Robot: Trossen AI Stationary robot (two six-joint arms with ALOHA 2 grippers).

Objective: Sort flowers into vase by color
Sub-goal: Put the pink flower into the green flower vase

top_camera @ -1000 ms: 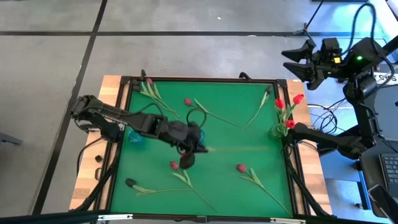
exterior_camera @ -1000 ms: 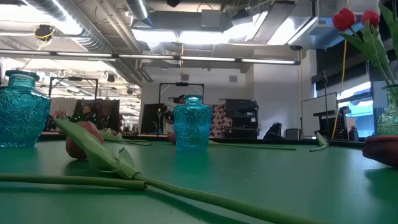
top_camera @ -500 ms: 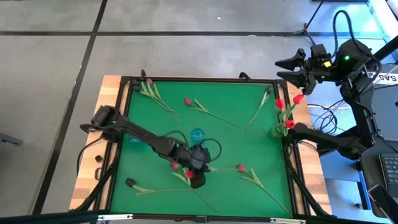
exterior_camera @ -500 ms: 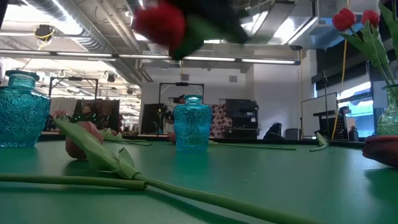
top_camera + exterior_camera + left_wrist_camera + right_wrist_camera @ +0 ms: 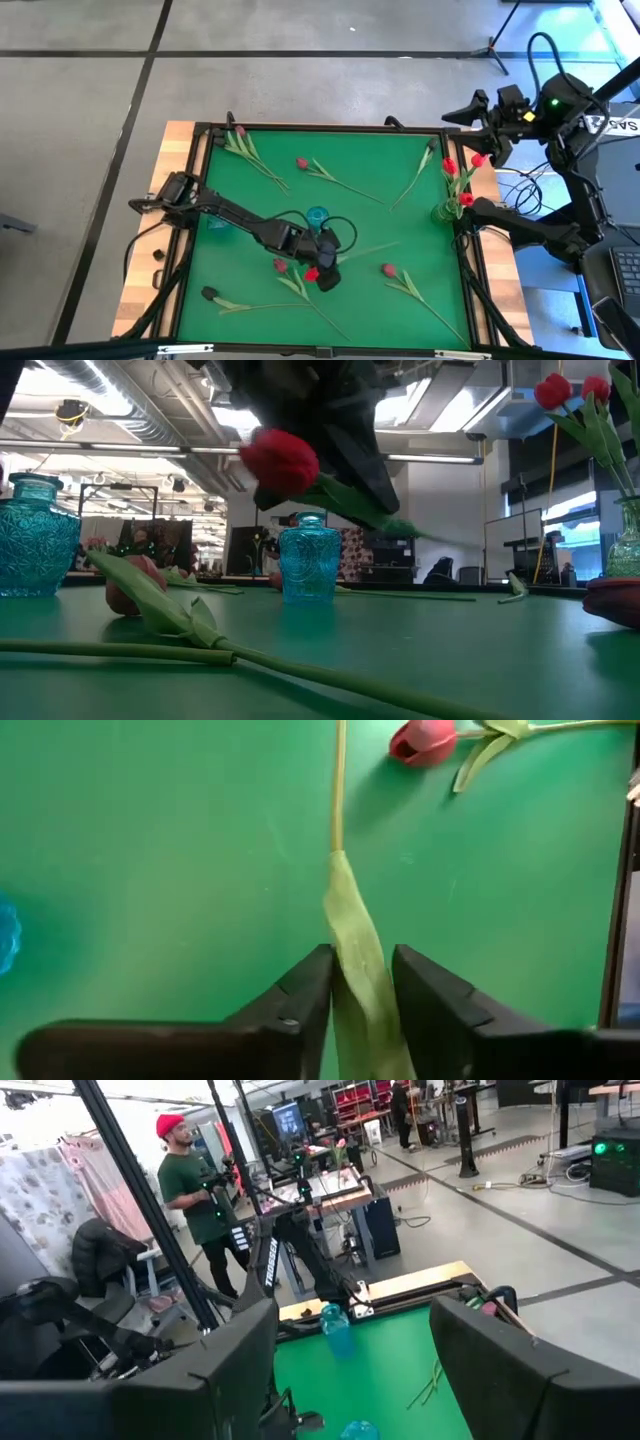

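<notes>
A red tulip hangs above the green mat, its head (image 5: 311,274) (image 5: 280,460) beside my left gripper (image 5: 332,265) (image 5: 362,970) and its stem (image 5: 375,248) slanting toward the table's right. The gripper's fingers stand apart either side of the tulip's leaf. My right gripper (image 5: 478,112) (image 5: 350,1370) waits open and raised off the table's far right corner, holding nothing. Two blue vases (image 5: 317,216) (image 5: 218,222) stand on the mat. A green vase (image 5: 445,210) at the right edge holds red tulips. My left gripper has the tulip's pale green leaf (image 5: 355,945) in the gap between its two fingers, where leaf meets stem. The fingers slant down from the table's left and lie along the stem. Whether the pads touch the leaf, I cannot tell. The head hangs clear of the mat.
Several more tulips lie on the mat: a red one (image 5: 387,270) (image 5: 425,740) just right of my left gripper, one (image 5: 279,265) on its left, a black-headed one (image 5: 208,294) at the near left, others along the far edge (image 5: 240,135). A dark frame (image 5: 466,270) rims the mat.
My left gripper has come down and toward the table's near edge with the red tulip, passing the middle blue vase. In the low view the tulip's head has entered from above and sunk lower, with the stem now slanting down to the right.
</notes>
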